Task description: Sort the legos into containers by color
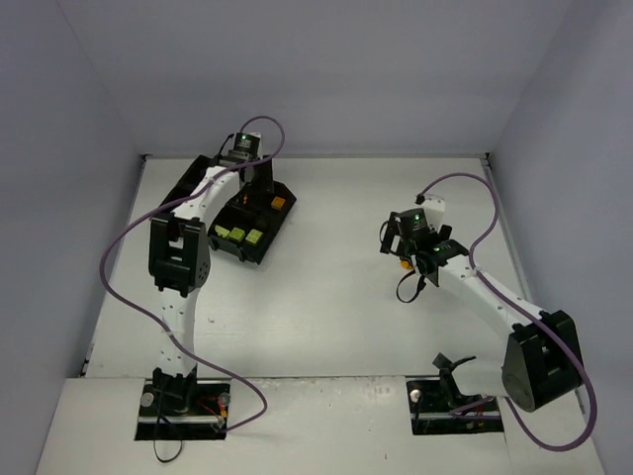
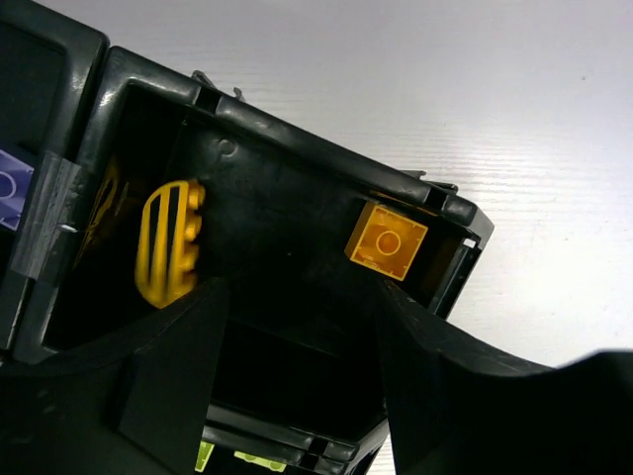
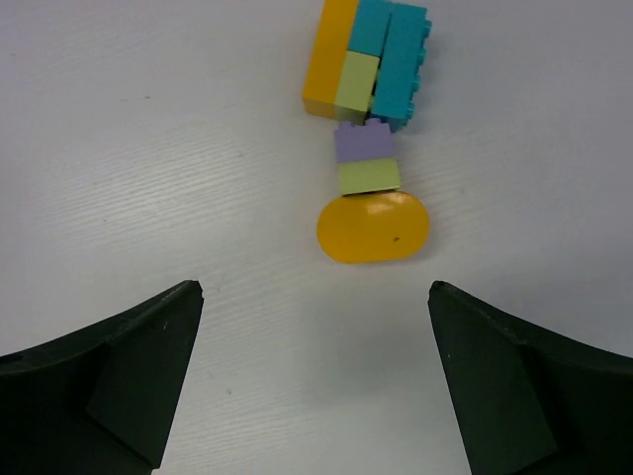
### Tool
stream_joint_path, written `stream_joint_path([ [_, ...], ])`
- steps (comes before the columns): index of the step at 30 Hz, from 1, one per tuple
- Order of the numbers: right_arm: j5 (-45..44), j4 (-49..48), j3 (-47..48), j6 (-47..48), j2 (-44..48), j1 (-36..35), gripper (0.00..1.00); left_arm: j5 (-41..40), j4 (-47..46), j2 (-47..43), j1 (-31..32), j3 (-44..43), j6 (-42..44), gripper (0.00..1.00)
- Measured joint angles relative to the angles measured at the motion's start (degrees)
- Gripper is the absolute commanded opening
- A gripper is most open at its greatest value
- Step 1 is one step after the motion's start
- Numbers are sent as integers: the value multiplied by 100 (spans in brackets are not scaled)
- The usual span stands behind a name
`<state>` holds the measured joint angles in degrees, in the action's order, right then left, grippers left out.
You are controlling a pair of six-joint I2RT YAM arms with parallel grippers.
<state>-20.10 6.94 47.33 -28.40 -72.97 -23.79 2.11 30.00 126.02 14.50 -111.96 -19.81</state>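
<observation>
A cluster of legos (image 3: 368, 74) lay on the table (image 3: 148, 148), just ahead of the right gripper (image 3: 312, 391), jaws wide apart, empty; an orange square brick (image 2: 387, 240) sat in a tray compartment (image 2: 287, 213) under the left gripper (image 2: 297, 386), jaws parted, holding nothing.

two orange bricks (image 2: 387, 240) lie in one compartment of the black tray (image 2: 297, 139), a mixed-colour cluster (image 3: 368, 89) well apart.

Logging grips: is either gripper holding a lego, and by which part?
Neither. The left gripper stands open over the tray, the right gripper open above the lego cluster.
</observation>
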Motion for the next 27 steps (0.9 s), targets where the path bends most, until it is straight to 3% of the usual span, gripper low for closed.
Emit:
stream_joint_path([
  [7, 92, 59, 2, -210, -695, 501, 100, -33, 24, -160, -2, 61, -15, 67],
  [18, 505, -216, 175, -15, -1814, 1005, 100, 321, -24, -1958, 70, 1233, -313, 83],
  [24, 739, -457, 289, 190, -2214, 1075, 92, 702, 61, -2452, 98, 1676, -365, 83],
  [27, 798, -553, 289, 313, -2275, 1075, 83, 874, 94, -2592, 105, 1908, -365, 83],
])
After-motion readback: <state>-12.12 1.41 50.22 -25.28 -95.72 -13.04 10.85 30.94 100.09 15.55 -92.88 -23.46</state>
